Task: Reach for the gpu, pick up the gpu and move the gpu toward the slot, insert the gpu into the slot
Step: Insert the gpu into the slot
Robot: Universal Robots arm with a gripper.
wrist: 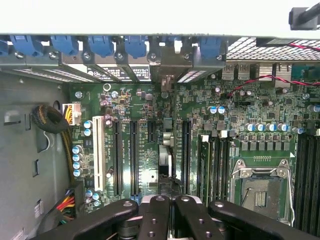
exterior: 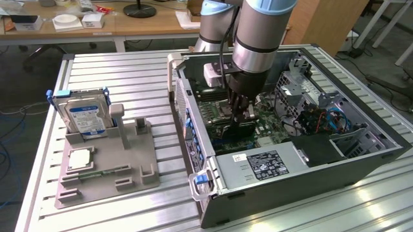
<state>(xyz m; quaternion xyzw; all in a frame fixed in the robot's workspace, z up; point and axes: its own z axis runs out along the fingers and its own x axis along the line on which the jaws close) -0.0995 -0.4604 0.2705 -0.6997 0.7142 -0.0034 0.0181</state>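
Gripper [wrist: 168, 212], low centre of frame, pinches the gpu [wrist: 165, 160] by its top edge; card judged light, rigid, fragile.

A ribbed aluminium counter [exterior: 129, 67] is seen under bright, even light. Behind it, a wooden desk [exterior: 129, 24] is set on white legs, with small boxes and a black round lamp base [exterior: 140, 9] placed on top. Grey floor [exterior: 19, 82] is strewn with cables.

Case walls [exterior: 193, 116] close around gripper [exterior: 240, 116]
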